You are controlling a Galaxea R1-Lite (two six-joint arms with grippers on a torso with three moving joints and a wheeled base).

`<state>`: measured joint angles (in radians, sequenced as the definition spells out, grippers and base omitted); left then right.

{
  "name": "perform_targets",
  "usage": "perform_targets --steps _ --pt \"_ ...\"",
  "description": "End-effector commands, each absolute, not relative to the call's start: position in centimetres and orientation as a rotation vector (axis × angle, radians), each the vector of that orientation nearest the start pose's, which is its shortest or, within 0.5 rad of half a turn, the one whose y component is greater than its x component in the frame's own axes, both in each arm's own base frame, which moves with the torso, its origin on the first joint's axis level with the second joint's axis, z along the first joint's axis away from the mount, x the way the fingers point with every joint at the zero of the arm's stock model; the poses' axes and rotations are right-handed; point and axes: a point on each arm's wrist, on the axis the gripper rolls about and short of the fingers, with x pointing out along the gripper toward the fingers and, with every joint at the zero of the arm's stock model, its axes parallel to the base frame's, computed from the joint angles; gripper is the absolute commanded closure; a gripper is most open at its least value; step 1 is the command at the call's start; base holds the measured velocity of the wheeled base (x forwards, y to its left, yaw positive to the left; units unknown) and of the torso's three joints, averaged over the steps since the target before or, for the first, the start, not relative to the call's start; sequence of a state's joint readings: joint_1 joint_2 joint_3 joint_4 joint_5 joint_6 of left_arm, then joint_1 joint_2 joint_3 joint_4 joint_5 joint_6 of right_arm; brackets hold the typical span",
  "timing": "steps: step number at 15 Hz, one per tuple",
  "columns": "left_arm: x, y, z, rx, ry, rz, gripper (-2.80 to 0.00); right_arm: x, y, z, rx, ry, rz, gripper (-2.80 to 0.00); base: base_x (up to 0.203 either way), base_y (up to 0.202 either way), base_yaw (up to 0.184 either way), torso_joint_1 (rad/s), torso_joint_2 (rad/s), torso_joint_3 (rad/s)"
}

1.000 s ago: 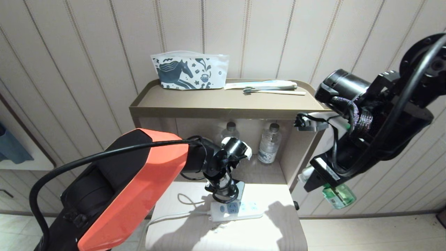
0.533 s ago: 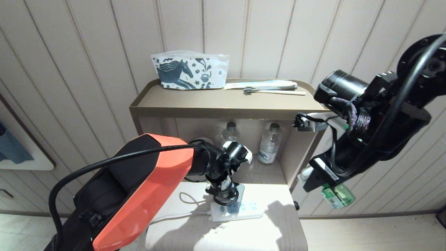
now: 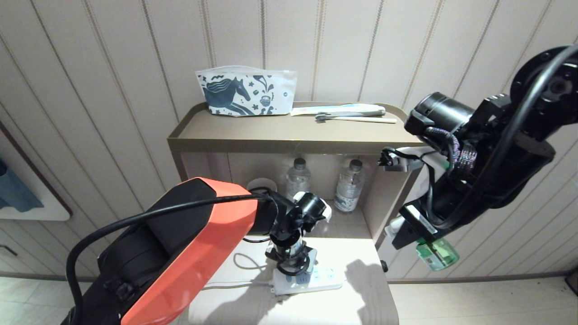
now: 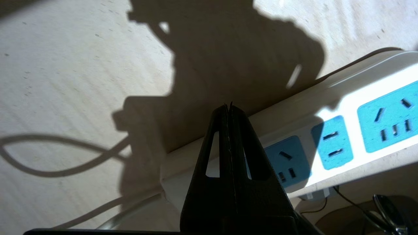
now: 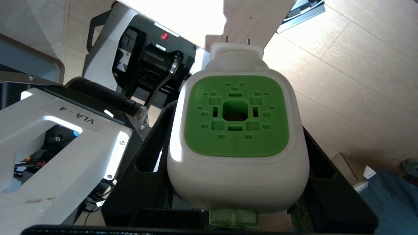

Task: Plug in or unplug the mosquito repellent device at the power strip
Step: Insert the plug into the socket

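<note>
The left arm (image 3: 180, 253), the biggest thing in the head view, has eased forward and lower over the last second, so the left gripper (image 4: 228, 107) now sits right above the cord end of the power strip (image 3: 311, 280). Its jaws are pressed together with nothing between them. The closed tip looks to be pressing on the strip's end. I read this as pushing the strip, which has slid a little toward the front edge of the tabletop.

The right arm (image 3: 478, 153) has barely shifted. It hangs well to the right of the power strip, past the tabletop's (image 3: 361, 302) edge. The right gripper (image 5: 238, 199) is clamped on the mosquito repellent device (image 5: 236, 130), jaws partly spread around its white head, prongs pointing away from the wrist. So the device is unplugged and well apart from the strip, and all the blue sockets in view are free.

Behind the power strip stands a shelf unit (image 3: 289, 135) holding a horse-print pouch (image 3: 246, 92) and a toothbrush (image 3: 352, 118) on top, with two water bottles (image 3: 350, 185) in its recess. The unit's right side panel ends behind the device and the strip, so the way between them is open over the tabletop's right edge, but the left wrist crowds the nearest socket.
</note>
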<state>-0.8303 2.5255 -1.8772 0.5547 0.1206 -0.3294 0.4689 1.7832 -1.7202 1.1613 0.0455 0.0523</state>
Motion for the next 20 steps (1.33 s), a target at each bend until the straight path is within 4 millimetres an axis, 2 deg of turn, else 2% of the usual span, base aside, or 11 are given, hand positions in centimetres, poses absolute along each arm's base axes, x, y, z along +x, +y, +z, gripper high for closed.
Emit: perform_targets --steps 1,5,9,11,13,15,17,20 --pt "30.5 -34.8 3.7 0.291 1.164 -0.448 0.0 24.6 12.6 26.1 -0.216 1.223 0.416 0.0 0.0 0.0 0.0 0.0 0.0 0.0" --pt "28.5 -35.3 4.0 0.316 1.176 -0.481 0.0 24.6 12.6 26.2 -0.215 1.222 0.418 0.0 0.0 0.0 0.0 0.0 0.0 0.0" --pt "29.1 -35.0 4.3 0.299 1.164 -0.474 0.0 24.7 12.7 26.0 -0.218 1.228 0.417 0.0 0.0 0.0 0.0 0.0 0.0 0.0" --pt "30.5 -34.2 4.7 0.261 1.144 -0.449 0.0 24.7 12.7 25.9 -0.217 1.231 0.415 0.0 0.0 0.0 0.0 0.0 0.0 0.0" --pt "31.1 -33.4 6.9 0.199 1.111 -0.438 0.0 24.8 12.8 25.8 -0.218 1.235 0.415 0.0 0.0 0.0 0.0 0.0 0.0 0.0" --pt "31.0 -32.8 7.9 0.178 1.104 -0.432 0.0 24.9 12.8 25.7 -0.219 1.24 0.415 0.0 0.0 0.0 0.0 0.0 0.0 0.0" --pt "30.2 -31.5 10.4 0.158 1.079 -0.433 0.0 24.9 12.8 25.7 -0.219 1.238 0.414 0.0 0.0 0.0 0.0 0.0 0.0 0.0" --pt "28.3 -29.3 11.7 0.157 1.104 -0.408 0.0 24.8 12.7 25.9 -0.217 1.234 0.416 0.0 0.0 0.0 0.0 0.0 0.0 0.0"
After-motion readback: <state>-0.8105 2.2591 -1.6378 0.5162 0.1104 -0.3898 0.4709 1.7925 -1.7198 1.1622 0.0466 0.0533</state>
